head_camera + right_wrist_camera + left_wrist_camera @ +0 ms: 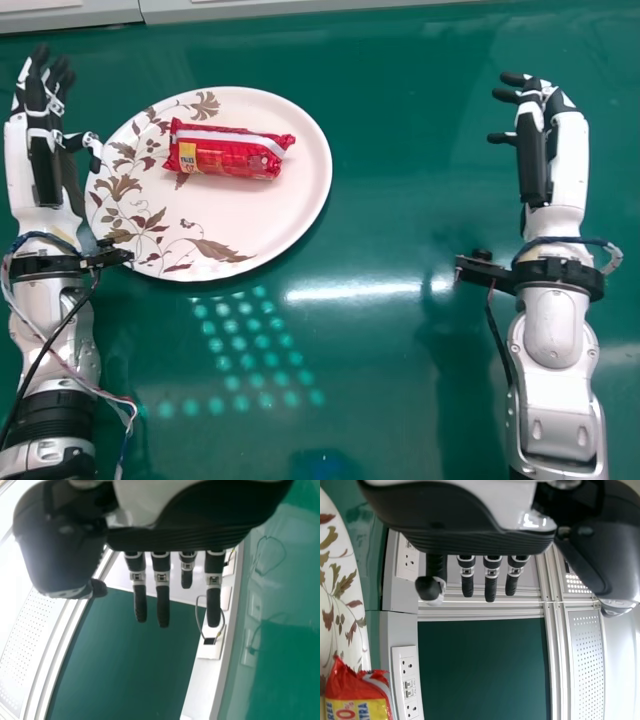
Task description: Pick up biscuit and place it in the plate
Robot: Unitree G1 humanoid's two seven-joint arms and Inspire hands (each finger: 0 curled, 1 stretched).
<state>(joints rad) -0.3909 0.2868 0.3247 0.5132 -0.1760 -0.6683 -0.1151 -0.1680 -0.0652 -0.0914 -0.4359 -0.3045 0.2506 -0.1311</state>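
In the head view my left hand (45, 140) is at the far left beside the plate, its fingers fairly straight and holding nothing. My right hand (535, 140) is at the right, well away from the plate, with its fingers bent inward. The red biscuit packet (228, 152) lies on the upper part of the white plate (270, 225), which has a brown leaf pattern. The left wrist view shows my left hand (491, 575) with straight fingers, and part of the biscuit packet (357, 692) on the plate (337, 590). Bent fingers of my right hand (162, 595) hang in the right wrist view.
The green table (400, 180) is glossy, with light reflections below the plate. A pale ledge (250, 10) runs along its far edge. Wall sockets (407, 680) and grey panels stand beyond the table. Cables hang along my left forearm.
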